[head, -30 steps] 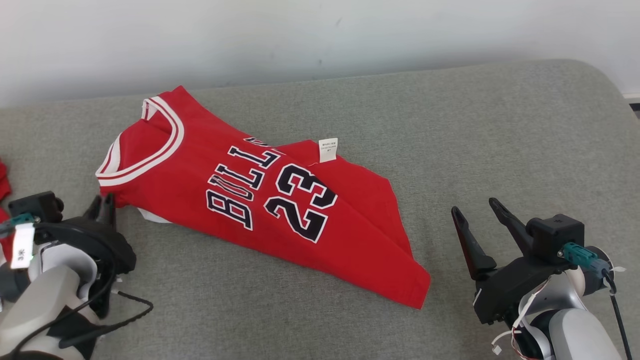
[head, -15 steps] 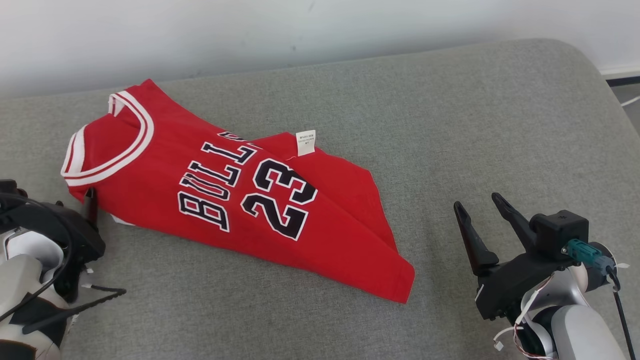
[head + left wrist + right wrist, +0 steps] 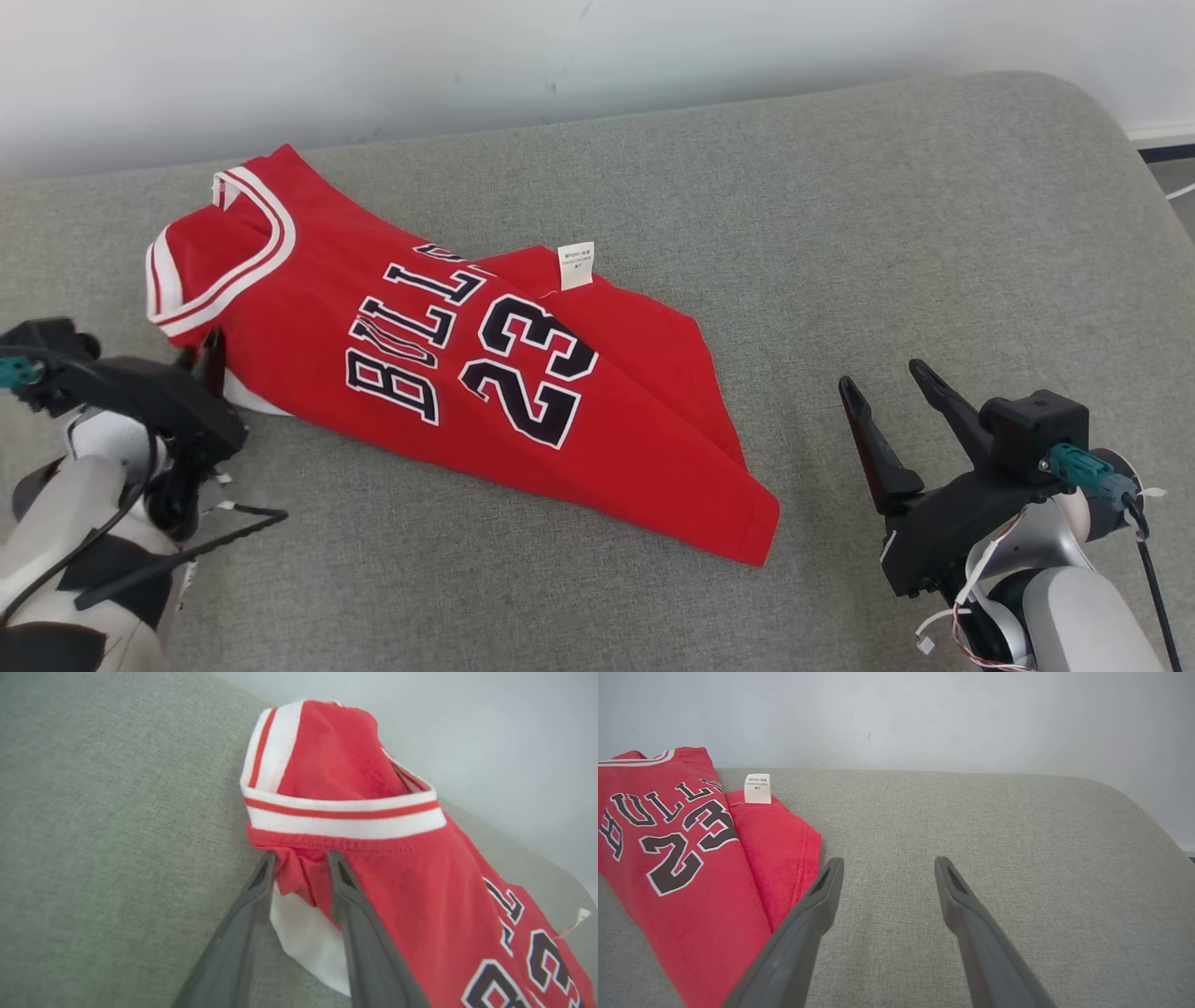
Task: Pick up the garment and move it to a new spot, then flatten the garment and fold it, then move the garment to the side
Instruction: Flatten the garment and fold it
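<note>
The jersey (image 3: 485, 373) lies slantwise on the cushion (image 3: 840, 233), its collar end at the left fingers (image 3: 259, 882), which stand apart astride a shoulder fold. The right fingers (image 3: 826, 886), also apart, sit off its hem.

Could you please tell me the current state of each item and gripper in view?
Red sleeveless basketball jersey: folded over, lying on grey fabric surface.
White care label: exposed on top.
Left gripper: fingers straddle jersey fold near armhole; grip unclear.
Right gripper: open, empty, beside jersey.
</note>
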{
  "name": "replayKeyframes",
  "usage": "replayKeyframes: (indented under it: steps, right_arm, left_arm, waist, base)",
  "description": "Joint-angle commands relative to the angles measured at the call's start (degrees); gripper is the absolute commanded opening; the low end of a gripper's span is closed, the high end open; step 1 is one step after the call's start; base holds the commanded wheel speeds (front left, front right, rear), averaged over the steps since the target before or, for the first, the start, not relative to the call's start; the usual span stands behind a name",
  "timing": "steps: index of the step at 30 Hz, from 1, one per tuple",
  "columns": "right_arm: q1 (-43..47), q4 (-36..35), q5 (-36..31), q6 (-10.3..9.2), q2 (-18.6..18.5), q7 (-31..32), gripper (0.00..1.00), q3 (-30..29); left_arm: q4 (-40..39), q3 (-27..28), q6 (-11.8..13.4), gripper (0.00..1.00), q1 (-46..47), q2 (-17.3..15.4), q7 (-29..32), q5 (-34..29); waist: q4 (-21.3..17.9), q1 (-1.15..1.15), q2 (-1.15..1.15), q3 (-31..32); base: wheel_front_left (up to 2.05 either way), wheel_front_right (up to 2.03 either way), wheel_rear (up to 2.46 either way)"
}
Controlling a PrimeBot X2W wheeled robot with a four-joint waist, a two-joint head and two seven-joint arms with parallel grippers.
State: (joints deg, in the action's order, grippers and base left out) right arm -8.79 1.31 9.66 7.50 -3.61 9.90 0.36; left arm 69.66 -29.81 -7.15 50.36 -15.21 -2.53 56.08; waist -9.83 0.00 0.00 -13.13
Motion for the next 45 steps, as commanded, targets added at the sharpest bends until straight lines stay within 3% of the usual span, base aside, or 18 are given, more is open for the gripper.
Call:
replayKeyframes:
  steps: [1,16,29,37,45]
  right_arm:
    - [-0.56,-0.17,0.63,-0.02,-0.44,0.1,1.0,0.08]
    - [0.2,0.15,0.76,-0.02,-0.58,0.02,1.0,0.07]
    - [2.22,1.01,0.69,-0.02,0.08,-0.73,1.0,-1.0]
    - [3.66,2.3,1.39,-0.02,0.44,-1.35,1.0,-0.52]
    - [4.59,3.71,1.75,-0.02,0.61,-1.94,1.0,-0.27]
  left_arm:
    - [-1.24,-0.72,-0.34,0.0,-0.91,-0.13,0.36,0.46]
    - [-3.94,-5.22,-0.38,0.0,-0.8,-0.95,-2.32,-0.63]
    - [-7.85,-8.64,0.19,0.0,1.98,0.83,-11.08,-4.37]
    - [-15.77,-10.0,4.38,0.0,-0.4,1.19,-12.6,-8.87]
    - [-32.4,-15.29,15.46,0.0,-6.7,-2.21,-9.69,-16.61]
  waist:
    - [0.08,0.0,0.0,0.05]
    - [0.94,0.0,0.0,1.21]
    - [3.94,0.0,0.0,4.16]
    - [7.05,0.0,0.0,7.24]
    - [8.3,0.0,0.0,9.19]
  base:
    - [0.0,0.0,0.0]
    - [0.0,0.0,0.0]
    - [0.0,0.0,0.0]
    - [0.0,0.0,0.0]
    - [0.0,0.0,0.0]
